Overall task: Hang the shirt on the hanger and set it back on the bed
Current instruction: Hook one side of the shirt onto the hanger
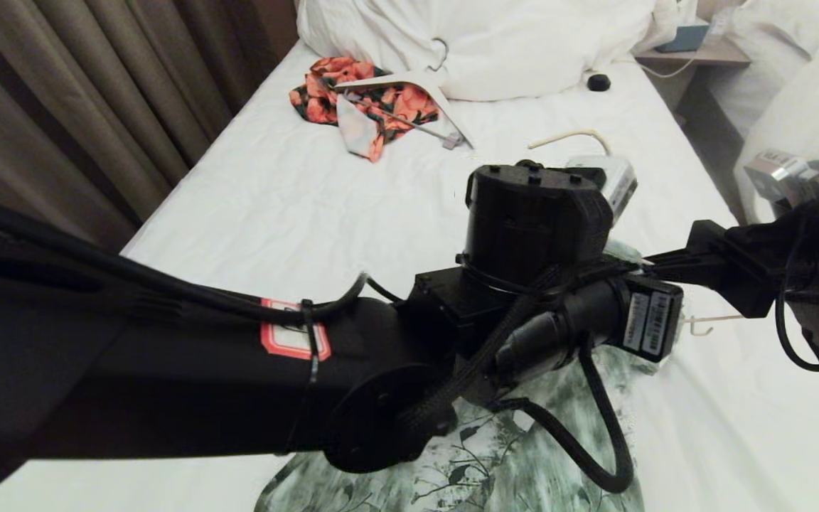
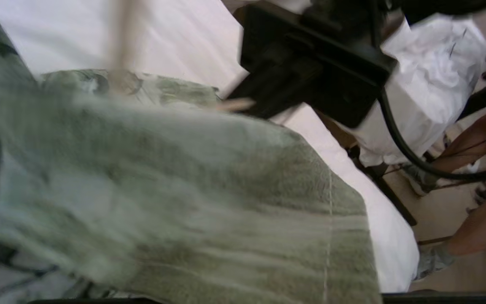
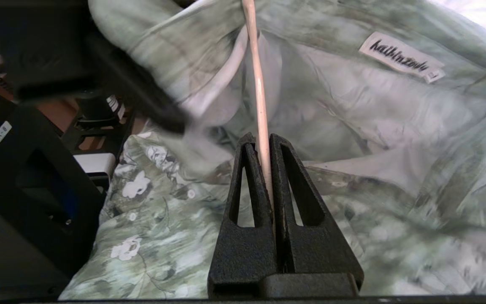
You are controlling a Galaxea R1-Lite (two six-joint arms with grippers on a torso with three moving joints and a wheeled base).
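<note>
Hanger (image 3: 260, 97) pinched in right gripper (image 3: 264, 145)

Curtains (image 1: 97, 92): brown, pleated, hanging along the far left of my view.
Nightstand (image 1: 694, 53): wooden, between the two beds, with a teal object on top.
Second bed (image 1: 800, 92): white heaped duvet, on my right.
Floor (image 2: 445, 219): pale wood tone, seen past the mattress edge.
Light: warm, indoor, dim.

left arm (image 1: 239, 370) over shirt (image 1: 495, 462), orange cloth and white hanger on sheet (image 1: 296, 199) beyond
</note>
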